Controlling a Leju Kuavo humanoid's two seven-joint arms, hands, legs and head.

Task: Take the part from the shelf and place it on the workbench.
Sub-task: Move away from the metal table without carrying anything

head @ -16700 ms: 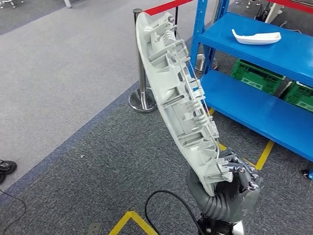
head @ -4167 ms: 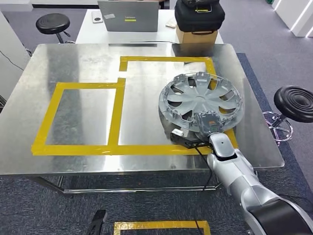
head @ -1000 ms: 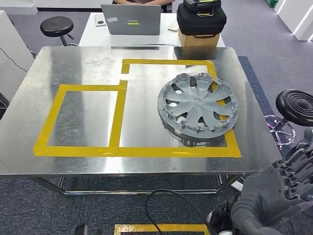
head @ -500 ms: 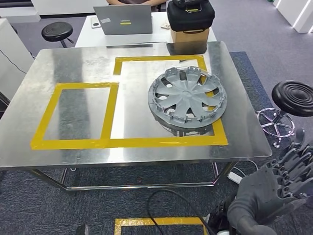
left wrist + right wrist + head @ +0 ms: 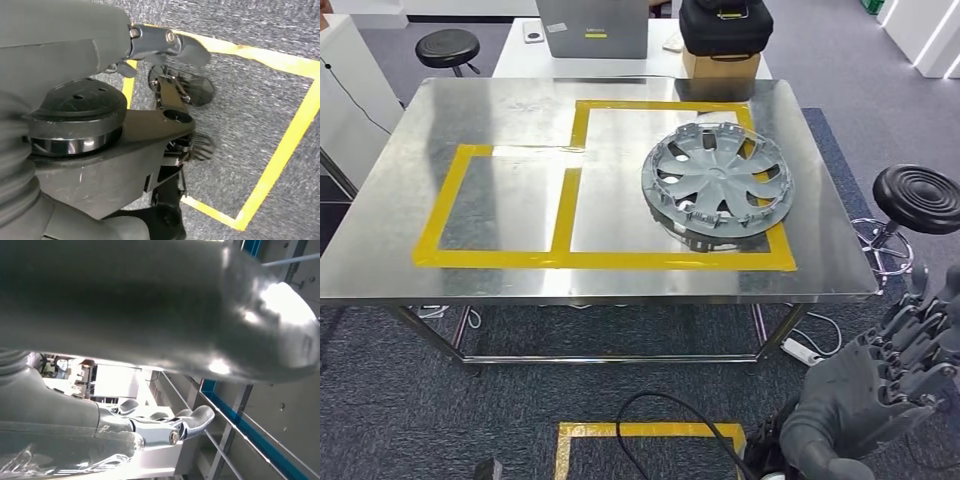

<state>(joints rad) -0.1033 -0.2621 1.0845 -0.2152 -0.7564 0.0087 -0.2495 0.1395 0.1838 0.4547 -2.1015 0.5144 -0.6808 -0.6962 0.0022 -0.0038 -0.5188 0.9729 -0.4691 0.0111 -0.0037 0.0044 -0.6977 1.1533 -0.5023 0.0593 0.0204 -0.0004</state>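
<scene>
steel workbench (image 5: 410, 190) bears the wheel cover (image 5: 717, 180), well apart from the right hand's fingers (image 5: 916, 340).

Grey wheel cover (image 5: 718, 181) lies flat on the steel workbench (image 5: 410, 160); overlapping yellow tape.

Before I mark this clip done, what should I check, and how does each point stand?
1. Hubcap rests on the workbench: ok.
2. Hubcap inside the right-hand yellow tape box: not ok, its right edge overlaps the tape.
3. Right hand holds nothing and is off the hubcap, below the bench edge: ok.
4. Left hand holds nothing: ok, it hangs over the carpet.
5. Hubcap away from the bench edge: ok.
6. Hubcap undamaged: cannot tell.
</scene>
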